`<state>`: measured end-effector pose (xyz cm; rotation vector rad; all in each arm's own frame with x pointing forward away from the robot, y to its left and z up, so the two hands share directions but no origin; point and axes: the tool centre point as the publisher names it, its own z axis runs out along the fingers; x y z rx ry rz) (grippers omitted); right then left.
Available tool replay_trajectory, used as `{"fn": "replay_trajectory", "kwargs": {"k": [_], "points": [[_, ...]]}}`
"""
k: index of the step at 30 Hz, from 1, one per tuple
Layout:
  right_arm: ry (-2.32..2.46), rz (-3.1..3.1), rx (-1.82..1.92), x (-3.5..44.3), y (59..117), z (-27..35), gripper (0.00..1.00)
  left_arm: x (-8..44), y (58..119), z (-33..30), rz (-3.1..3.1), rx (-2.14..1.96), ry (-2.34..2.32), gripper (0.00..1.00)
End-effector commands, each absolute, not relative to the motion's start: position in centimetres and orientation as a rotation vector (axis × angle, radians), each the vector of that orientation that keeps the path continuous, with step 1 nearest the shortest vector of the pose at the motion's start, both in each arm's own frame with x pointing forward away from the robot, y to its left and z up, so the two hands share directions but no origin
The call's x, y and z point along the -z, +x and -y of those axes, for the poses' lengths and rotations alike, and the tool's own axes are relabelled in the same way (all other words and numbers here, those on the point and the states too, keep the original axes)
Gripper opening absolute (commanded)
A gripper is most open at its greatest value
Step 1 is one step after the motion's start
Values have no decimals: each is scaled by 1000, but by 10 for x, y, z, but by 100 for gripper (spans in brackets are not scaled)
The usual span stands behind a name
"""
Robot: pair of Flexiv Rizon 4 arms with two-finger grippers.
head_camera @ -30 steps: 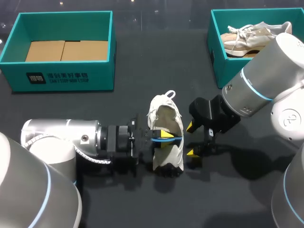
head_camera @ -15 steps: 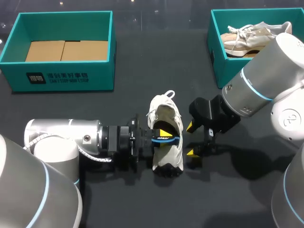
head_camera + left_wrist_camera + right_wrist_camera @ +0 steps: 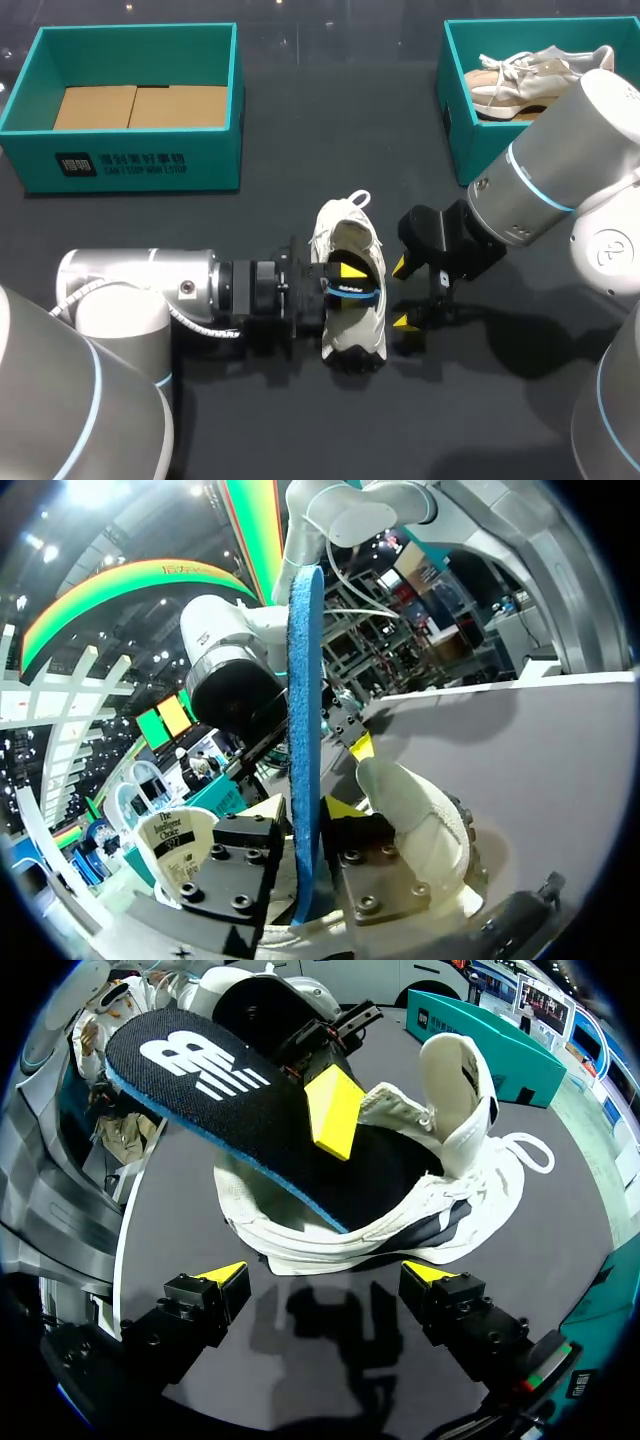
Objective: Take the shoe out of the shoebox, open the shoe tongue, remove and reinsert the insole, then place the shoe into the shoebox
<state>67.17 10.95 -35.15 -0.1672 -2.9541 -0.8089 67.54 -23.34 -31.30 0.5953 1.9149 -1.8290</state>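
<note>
The shoe (image 3: 350, 330) stands on the dark worktop (image 3: 300, 430) near the middle, well apart from both boxes. A broad band of bare worktop lies between it and them. The far-left shoebox (image 3: 130, 165) holds only cardboard (image 3: 135, 105). The far-right shoebox (image 3: 455, 130) holds a second shoe (image 3: 520, 75), partly hidden behind our right arm.

Our left arm lies low along the worktop and comes in from the left. The left fingers (image 3: 349, 271) are clamped on the insole (image 3: 352, 290), one on each face, over the shoe's opening. In the left wrist view the insole (image 3: 305, 680) stands edge-on between them, rising well past the tips. In the right wrist view its front end sits inside the shoe (image 3: 420, 1210) and the rest of the insole (image 3: 200, 1080) slants up and out.

The right fingers (image 3: 400, 266) are spread wide and hold nothing, just right of the shoe. A narrow strip of worktop separates them from its side, so the room is tight on both flanks. The near side has more room.

Since a second ago our left arm has slid a little to the right, carrying the insole further over the opening. The right arm and the shoe have kept their places.
</note>
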Motion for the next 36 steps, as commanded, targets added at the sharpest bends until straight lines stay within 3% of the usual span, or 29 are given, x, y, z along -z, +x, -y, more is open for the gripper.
{"fn": "replay_trajectory", "kwargs": {"k": [1,6,10,36], "points": [[-169,2956,807,352,671,-110,100,304,666,230,-1904,1828,601,33],[-169,2956,807,352,671,-110,100,297,661,232,-1893,1801,607,29],[-169,2956,807,352,671,-110,100,293,657,235,-1892,1768,613,0],[-169,2956,807,352,671,-110,100,338,691,246,-1994,1542,581,0]]}}
